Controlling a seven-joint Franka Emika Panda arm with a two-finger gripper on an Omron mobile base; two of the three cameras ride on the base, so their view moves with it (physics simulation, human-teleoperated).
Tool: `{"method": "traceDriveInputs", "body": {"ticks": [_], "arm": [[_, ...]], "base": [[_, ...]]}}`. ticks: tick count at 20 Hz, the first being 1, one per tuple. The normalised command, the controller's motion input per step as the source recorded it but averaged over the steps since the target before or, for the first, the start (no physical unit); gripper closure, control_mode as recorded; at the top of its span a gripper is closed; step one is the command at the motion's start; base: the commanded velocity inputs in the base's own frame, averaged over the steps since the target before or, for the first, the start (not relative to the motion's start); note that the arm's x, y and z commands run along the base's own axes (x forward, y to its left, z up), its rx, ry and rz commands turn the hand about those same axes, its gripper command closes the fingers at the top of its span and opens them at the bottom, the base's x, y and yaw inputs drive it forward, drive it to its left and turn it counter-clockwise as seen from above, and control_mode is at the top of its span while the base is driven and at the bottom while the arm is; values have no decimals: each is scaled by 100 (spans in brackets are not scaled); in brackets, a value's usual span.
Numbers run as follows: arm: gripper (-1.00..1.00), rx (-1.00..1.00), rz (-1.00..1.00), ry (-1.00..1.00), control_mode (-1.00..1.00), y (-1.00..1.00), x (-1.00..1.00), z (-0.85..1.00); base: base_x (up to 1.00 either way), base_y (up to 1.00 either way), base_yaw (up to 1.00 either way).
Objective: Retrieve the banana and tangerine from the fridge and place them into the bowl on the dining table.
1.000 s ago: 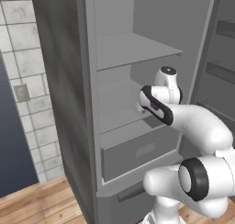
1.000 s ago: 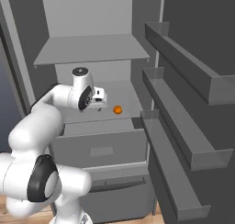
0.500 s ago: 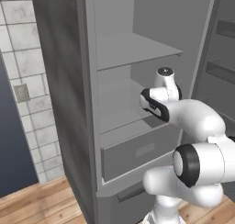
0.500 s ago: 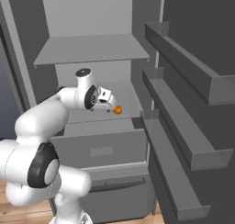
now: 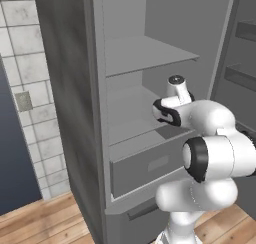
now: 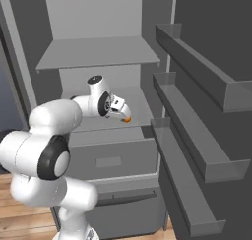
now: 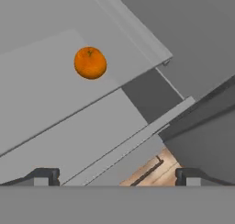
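Fridge [image 6: 106, 52] shelf: tangerine [image 7: 90, 62] alone, unobstructed

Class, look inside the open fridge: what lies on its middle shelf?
The tangerine sits alone on the fridge's middle shelf, below the open claw. The arm hides part of that shelf; no banana can be seen.
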Motion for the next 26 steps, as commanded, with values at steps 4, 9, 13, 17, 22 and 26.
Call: {"method": "traceDriveInputs", "body": {"ticks": [4, 9, 13, 17, 22, 26], "arm": [[-100, 0, -1, -3, -100, -3, 55, -19], [-100, 0, 0, -3, -100, 0, 58, -16], [-100, 0, 0, -3, -100, 0, 51, -21], [-100, 0, 0, 0, -100, 0, 42, -24], [-100, 0, 0, 0, -100, 0, 40, -36], [-100, 0, 0, 0, -100, 0, 38, -32]], "base": [[0, 0, 0], [0, 0, 0], [0, 0, 0], [0, 0, 0], [0, 0, 0], [0, 0, 0]]}}
